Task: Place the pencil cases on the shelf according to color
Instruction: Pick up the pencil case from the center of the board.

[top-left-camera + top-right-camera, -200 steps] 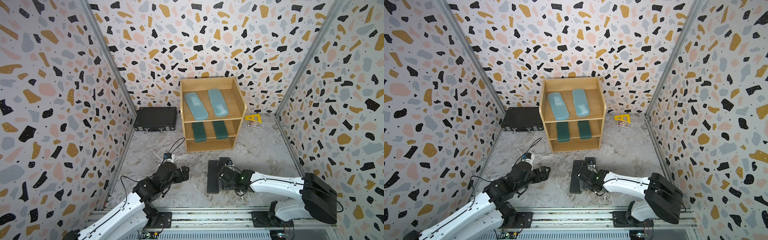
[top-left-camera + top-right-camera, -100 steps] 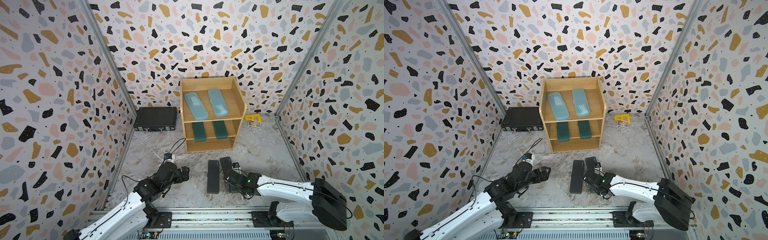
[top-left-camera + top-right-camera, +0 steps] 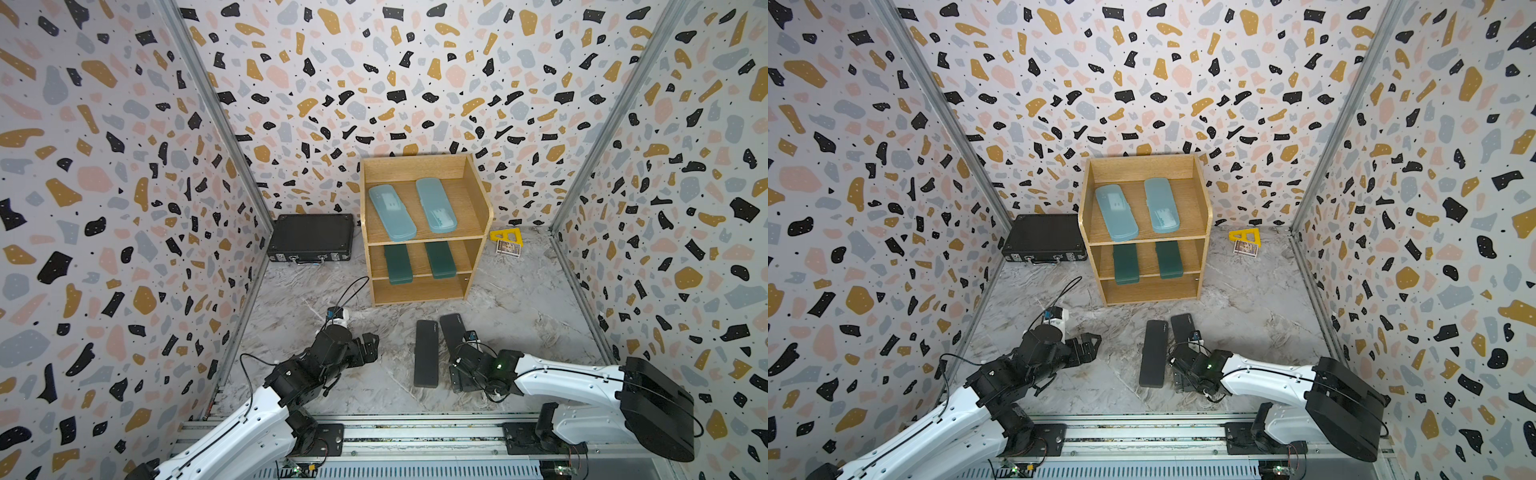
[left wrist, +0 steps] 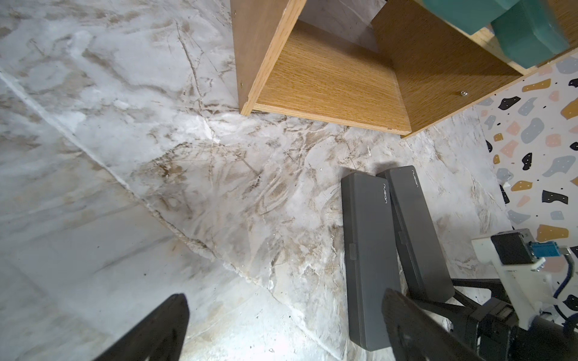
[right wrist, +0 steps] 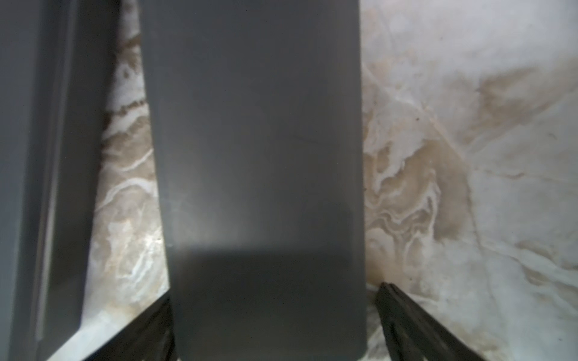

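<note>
Both top views: your shelf point(image 3: 478, 195) carried two light-blue cases point(image 3: 392, 212) point(image 3: 436, 204) on the top tier and two green cases point(image 3: 397, 264) point(image 3: 440, 259) on the middle tier. Two black cases point(image 3: 427, 353) point(image 3: 452, 332) lay side by side on the tabletop point(image 3: 519, 316) before it.

Left wrist view: your left fingers point(image 4: 156, 331) stood spread, holding nothing, over the tabletop beside the black cases.

Right wrist view: your right fingers point(image 5: 416, 322) stood spread astride the near end of one black case point(image 5: 259, 156); contact could not be told.
</note>
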Robot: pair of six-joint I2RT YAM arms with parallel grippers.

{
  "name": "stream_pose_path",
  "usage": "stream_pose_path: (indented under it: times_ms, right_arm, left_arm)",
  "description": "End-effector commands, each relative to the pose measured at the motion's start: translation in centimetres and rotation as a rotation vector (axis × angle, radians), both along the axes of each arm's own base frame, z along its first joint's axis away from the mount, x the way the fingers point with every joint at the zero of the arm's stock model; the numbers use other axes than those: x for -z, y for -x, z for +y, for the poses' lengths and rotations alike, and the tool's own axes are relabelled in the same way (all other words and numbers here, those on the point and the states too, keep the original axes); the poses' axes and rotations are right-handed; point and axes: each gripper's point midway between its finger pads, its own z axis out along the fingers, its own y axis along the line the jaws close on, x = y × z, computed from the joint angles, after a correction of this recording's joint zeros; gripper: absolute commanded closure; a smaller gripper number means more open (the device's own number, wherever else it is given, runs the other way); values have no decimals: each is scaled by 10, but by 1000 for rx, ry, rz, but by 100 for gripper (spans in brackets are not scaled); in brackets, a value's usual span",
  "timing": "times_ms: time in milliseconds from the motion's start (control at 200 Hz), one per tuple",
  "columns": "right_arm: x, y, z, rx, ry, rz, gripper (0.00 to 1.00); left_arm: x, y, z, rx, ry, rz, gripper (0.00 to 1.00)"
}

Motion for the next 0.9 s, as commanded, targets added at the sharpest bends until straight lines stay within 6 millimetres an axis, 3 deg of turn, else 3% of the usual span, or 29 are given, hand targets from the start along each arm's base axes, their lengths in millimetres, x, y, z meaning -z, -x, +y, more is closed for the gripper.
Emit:
stream_pose_path:
  times_ms: [0,390,546,766,896]
  right_arm:
    - [10,4,-11,21,64,17,4]
    - [20,5,-21,38,88,-9,17]
    - [21,2,-20,41,77,-27,29]
    - [4,0,-20,0,68,-93,69]
    - [-7,-1,-26,4,52,-131,75]
  left_arm:
    - [4,1,0,-2,4,6,0]
    - [8,-1,-5,9,1,23,0]
    - [7,-1,-5,6,2,21,1]
    - [8,-1,-5,3,5,23,1]
    - [6,-1,-7,9,12,25,1]
